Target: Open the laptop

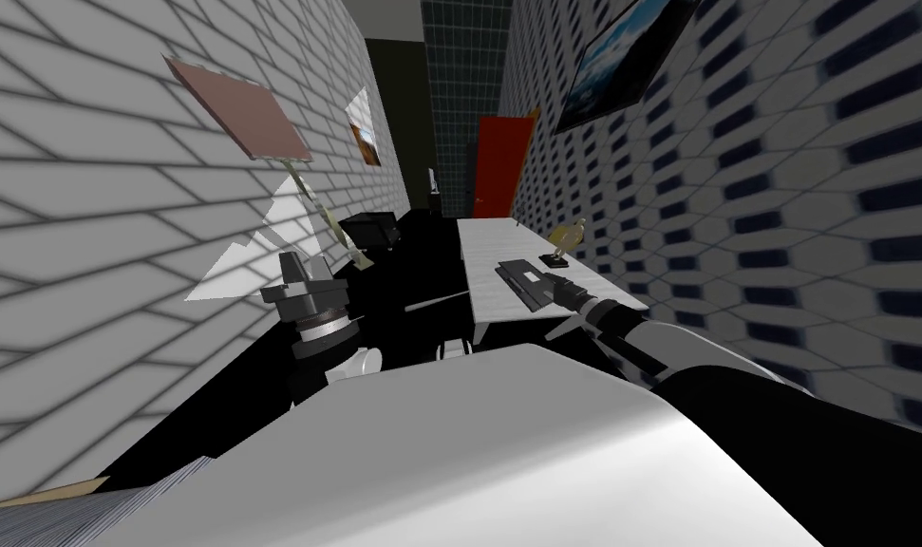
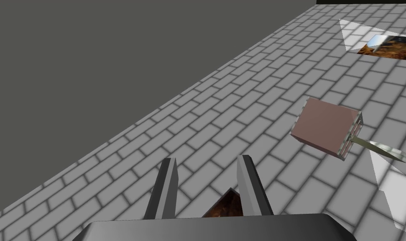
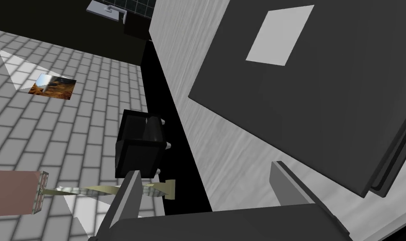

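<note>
The closed dark laptop (image 1: pixel 523 277) lies flat on the white table (image 1: pixel 492 247) at the right, its long axis running near to far, just beyond the right gripper (image 3: pixel 205 184), whose fingers are spread wide and empty, while the left gripper (image 2: pixel 206 161), narrowly parted on nothing, hangs far left.

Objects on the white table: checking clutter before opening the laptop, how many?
2: the closed dark laptop by my right pincer, and a gold figurine just beyond it, nearer the wall. My arm may hide others.
</note>
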Tool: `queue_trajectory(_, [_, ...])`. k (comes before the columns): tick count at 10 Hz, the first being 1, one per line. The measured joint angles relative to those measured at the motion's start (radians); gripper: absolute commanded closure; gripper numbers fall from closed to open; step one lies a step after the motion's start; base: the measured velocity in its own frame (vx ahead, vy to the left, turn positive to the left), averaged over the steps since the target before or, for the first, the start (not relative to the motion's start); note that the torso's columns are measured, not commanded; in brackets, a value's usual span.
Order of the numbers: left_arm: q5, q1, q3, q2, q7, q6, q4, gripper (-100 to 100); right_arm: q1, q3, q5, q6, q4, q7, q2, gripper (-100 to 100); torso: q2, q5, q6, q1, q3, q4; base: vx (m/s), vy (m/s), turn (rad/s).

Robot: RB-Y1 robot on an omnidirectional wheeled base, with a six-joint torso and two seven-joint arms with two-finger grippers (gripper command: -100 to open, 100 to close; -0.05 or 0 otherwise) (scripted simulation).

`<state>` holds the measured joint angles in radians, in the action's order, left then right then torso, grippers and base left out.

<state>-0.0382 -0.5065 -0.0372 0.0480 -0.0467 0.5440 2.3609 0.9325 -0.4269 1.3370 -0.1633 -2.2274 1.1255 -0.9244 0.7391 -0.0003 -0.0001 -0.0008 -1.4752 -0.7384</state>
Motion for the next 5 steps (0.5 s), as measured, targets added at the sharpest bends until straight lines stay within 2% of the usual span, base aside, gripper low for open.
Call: queue_trajectory(5, [0.0,0.0,0.0,0.0,0.0,0.0,0.0,0,0.0,0.0,0.0,0.0,0.0,0.0,0.0,0,-0.001,0.0,0.0,0.001,-0.001,0.0,0.0,0.0,0.0])
